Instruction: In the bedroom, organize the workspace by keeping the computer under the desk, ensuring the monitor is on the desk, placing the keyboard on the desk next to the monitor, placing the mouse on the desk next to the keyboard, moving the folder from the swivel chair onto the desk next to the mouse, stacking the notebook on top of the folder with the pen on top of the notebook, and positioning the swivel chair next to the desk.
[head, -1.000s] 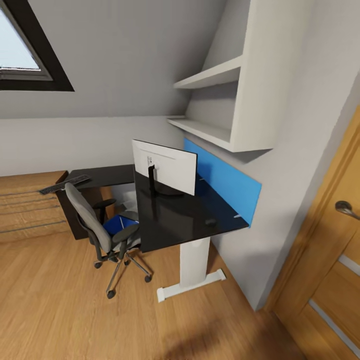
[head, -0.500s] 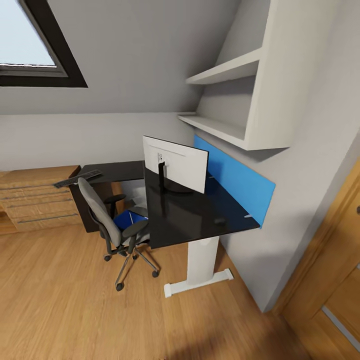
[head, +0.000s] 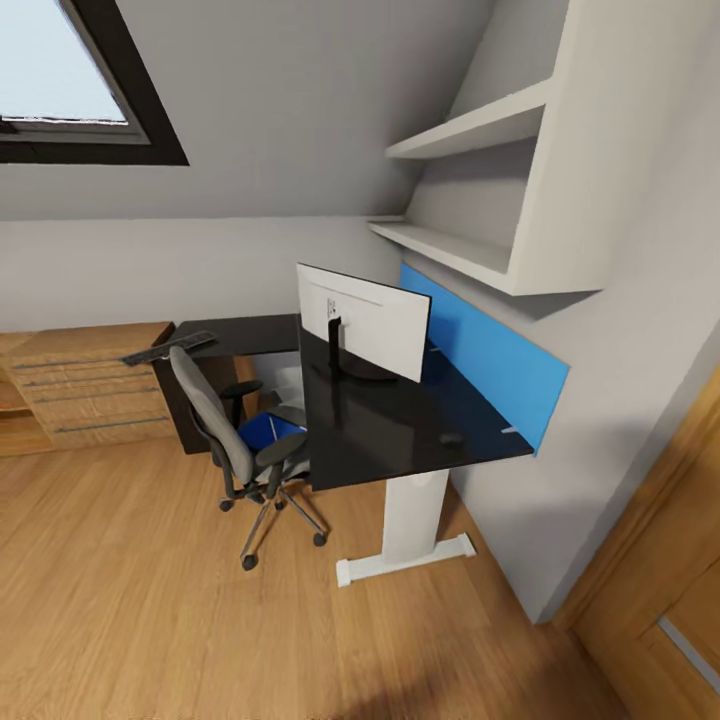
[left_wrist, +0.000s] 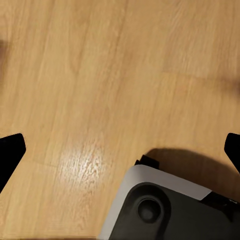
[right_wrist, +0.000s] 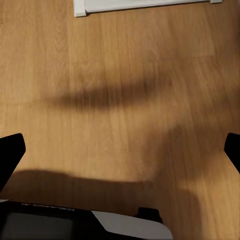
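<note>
left tool (left_wrist: 120, 150) spread wide, monitor (head: 365, 322) on desk (head: 400, 435)

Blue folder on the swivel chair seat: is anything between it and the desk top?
The bright-blue flat folder lies on the grey swivel chair, partly beneath the glossy black desk edge; the black armrest stands alongside it.

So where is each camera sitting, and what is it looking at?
Head view: up on the robot's head, looking down across the room at the desk, monitor and swivel chair.
Left wrist view: by the left end effector, facing the wooden floor; its open fingertips and the robot's base show.
Right wrist view: by the right end effector, likewise.
All views share the floor.
</note>
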